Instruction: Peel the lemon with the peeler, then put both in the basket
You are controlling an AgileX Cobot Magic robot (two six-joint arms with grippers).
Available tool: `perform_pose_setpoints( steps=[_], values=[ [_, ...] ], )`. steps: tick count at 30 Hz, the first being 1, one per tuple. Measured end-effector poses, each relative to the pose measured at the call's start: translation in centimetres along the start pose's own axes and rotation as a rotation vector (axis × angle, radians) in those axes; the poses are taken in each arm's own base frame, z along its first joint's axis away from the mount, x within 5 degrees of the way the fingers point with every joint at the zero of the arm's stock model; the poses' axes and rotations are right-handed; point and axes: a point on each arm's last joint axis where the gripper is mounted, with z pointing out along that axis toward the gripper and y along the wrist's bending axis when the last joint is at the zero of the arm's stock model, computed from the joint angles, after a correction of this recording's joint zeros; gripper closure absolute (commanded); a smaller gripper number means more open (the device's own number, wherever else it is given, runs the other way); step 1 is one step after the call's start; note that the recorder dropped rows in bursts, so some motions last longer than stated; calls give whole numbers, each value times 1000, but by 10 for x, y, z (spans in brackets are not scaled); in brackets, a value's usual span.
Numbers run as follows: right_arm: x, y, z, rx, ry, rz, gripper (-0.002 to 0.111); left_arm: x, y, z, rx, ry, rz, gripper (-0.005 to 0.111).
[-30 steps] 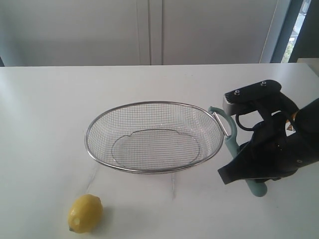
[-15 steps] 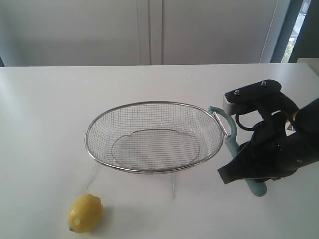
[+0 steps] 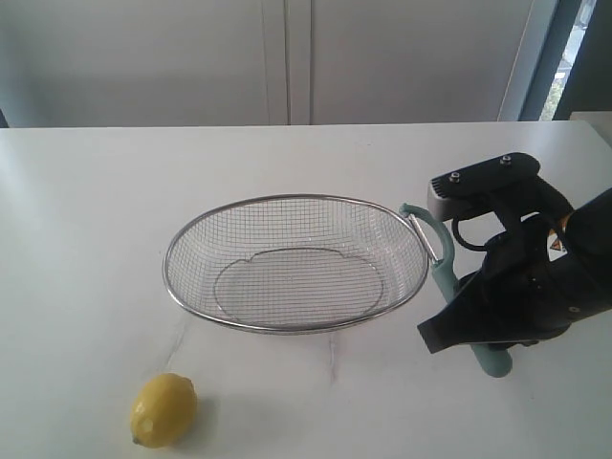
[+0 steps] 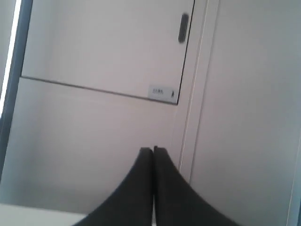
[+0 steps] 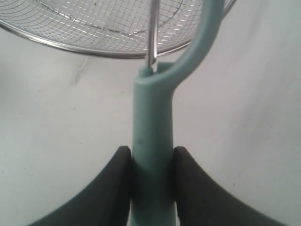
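lemon (image 3: 164,409): sat near the bench's (image 3: 86,210) front-left corner, well clear of the basket (image 3: 182,287)
peeler (image 5: 151,117): was toward the right edge, head just beside the basket rim
right fingers (image 5: 117,174): clamped on the peeler handle
left fingers (image 4: 141,179): pinched together, nothing in them

A white table (image 3: 86,220) bears the basket (image 3: 296,329), the peeler (image 3: 443,275) just beside it, and the lemon (image 3: 164,409) apart.

Bright, even light; faint shadow beside lemon (image 3: 163,409); wrist views perhaps slightly soft.
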Motion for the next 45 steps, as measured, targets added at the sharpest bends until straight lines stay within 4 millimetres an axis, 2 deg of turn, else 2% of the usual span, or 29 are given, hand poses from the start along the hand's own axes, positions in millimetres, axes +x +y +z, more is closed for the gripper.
perform_pose_setpoints(
  steps=[2, 5, 12, 19, 23, 28, 35, 40, 45],
  values=[
    [0, 0, 0, 0, 0, 0, 108, -9, -1, 0, 7, -99, -15, 107],
    [0, 0, 0, 0, 0, 0, 108, -12, -3, -1, 30, -138, -13, 107],
    [0, 0, 0, 0, -2, 0, 108, -29, -19, 3, 157, -147, 213, 107],
    [0, 0, 0, 0, -2, 0, 108, -53, -25, 20, 144, -58, 284, 107],
    [0, 0, 0, 0, -2, 0, 108, -58, -23, 35, 91, 128, 350, 107],
    [0, 0, 0, 0, -2, 0, 108, -53, -12, 49, -8, 456, 451, 107],
    [0, 0, 0, 0, -2, 0, 108, -49, -3, 59, -123, 845, 450, 107],
    [0, 0, 0, 0, -2, 0, 108, -47, -13, 71, -15, 1061, 434, 107],
    [0, 0, 0, 0, -2, 0, 108, -28, -32, 82, 233, 1323, 349, 107]
  ],
)
